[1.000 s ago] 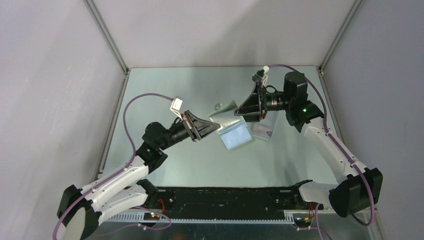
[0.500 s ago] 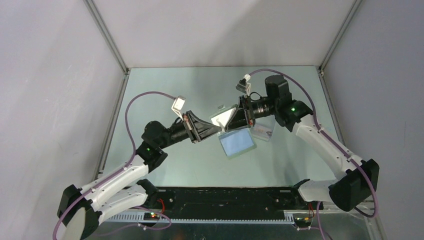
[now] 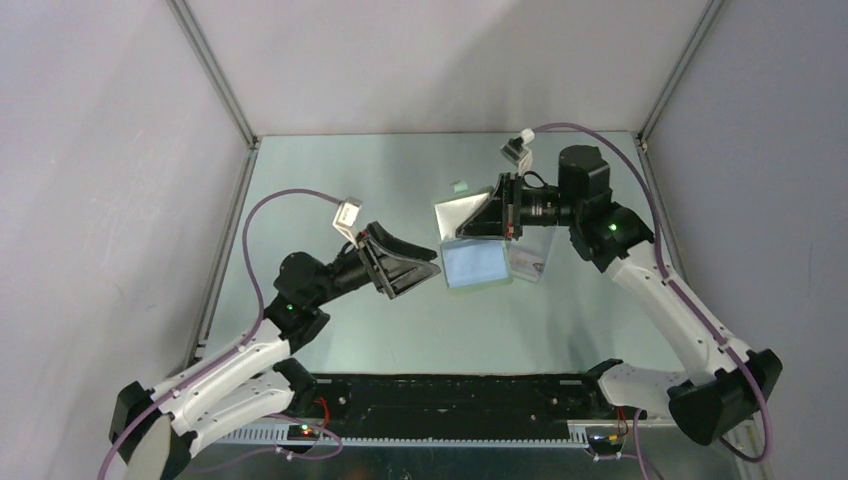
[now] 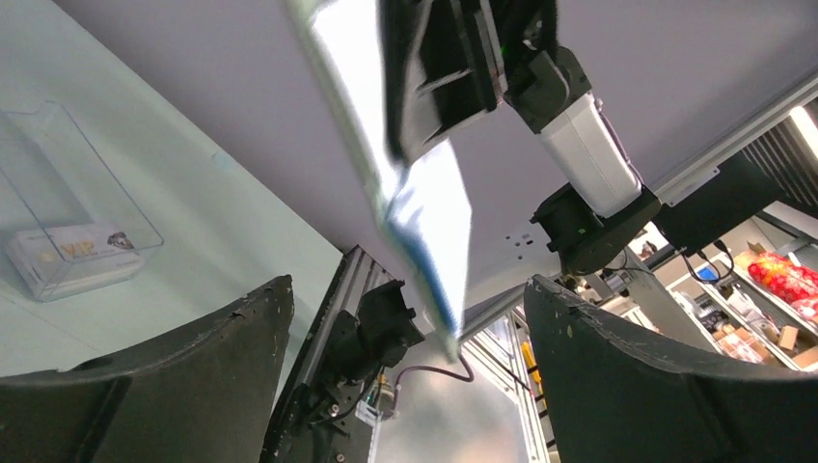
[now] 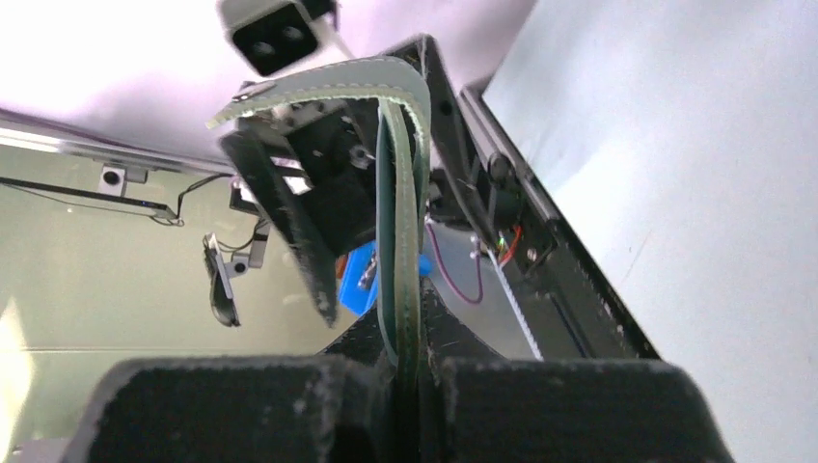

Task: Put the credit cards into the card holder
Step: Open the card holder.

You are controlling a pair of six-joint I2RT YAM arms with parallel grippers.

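One clear case (image 4: pixel 92 183) holds cards (image 4: pixel 68 258); right hand (image 3: pixel 485 218) pinches card holder (image 3: pixel 477 263); left hand (image 3: pixel 418 275) spread.

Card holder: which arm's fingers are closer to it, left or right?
Right. The right fingers are shut on an edge of the card holder; the left fingers stand open just to its left, not touching it.

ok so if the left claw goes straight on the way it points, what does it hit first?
Most likely the open card holder, held up by the shut right claw. The left wrist view shows it dead ahead of the open left claw. Exact gap unclear.
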